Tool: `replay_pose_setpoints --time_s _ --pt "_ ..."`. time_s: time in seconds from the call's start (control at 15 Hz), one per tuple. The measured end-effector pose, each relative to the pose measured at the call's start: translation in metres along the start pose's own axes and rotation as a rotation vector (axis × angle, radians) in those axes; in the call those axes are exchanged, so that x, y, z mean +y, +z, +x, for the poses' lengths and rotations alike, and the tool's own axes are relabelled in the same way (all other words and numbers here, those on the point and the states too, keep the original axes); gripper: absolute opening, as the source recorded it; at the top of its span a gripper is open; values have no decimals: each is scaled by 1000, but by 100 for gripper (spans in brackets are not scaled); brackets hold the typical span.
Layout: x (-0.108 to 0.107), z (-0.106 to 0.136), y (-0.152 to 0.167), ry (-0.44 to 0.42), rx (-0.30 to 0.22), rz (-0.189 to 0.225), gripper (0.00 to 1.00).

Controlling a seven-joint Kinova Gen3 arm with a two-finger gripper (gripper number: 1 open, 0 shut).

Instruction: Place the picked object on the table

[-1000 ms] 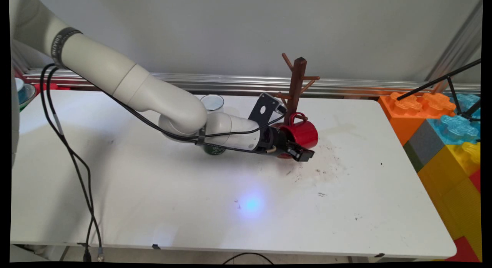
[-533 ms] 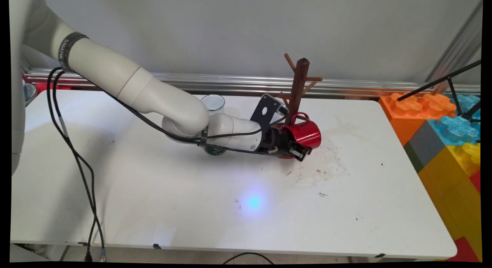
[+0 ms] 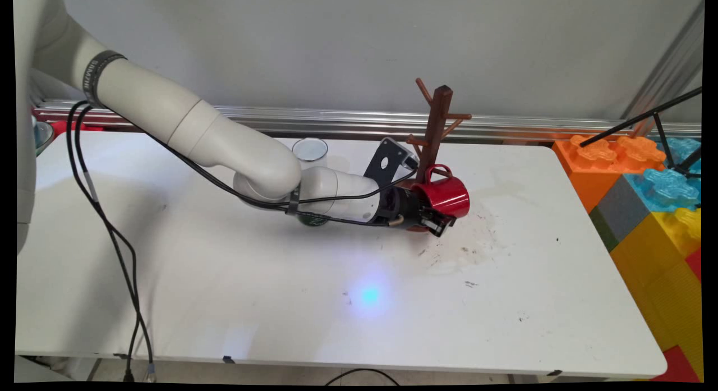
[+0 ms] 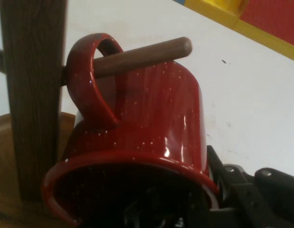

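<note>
A red speckled mug (image 3: 449, 194) hangs tipped from a low peg of a brown wooden mug tree (image 3: 436, 127). In the hand view its handle (image 4: 92, 80) is threaded over a wooden peg (image 4: 137, 56) next to the tree's post (image 4: 33, 95). My gripper (image 3: 433, 214) is shut on the red mug's (image 4: 151, 109) rim low over the table. One finger (image 4: 237, 185) shows outside the wall; the other is hidden inside the mug. The tree's round base (image 4: 9, 142) lies under the mug.
A clear glass (image 3: 309, 150) stands behind my forearm, and a green cup (image 3: 312, 219) is partly hidden under it. Big coloured blocks (image 3: 645, 189) and a black tripod (image 3: 662, 127) fill the right side. Black cables (image 3: 106, 228) hang at the left. Dark smudges (image 3: 465, 251) mark the table.
My gripper and the red mug have shifted a little right and toward the post, then held still. The mug tree's top has moved slightly right with them.
</note>
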Motion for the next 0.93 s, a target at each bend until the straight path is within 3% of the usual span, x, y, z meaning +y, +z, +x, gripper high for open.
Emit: replay_pose_setpoints --time_s 0.93 --pt "11 20 -26 59 77 -39 0"
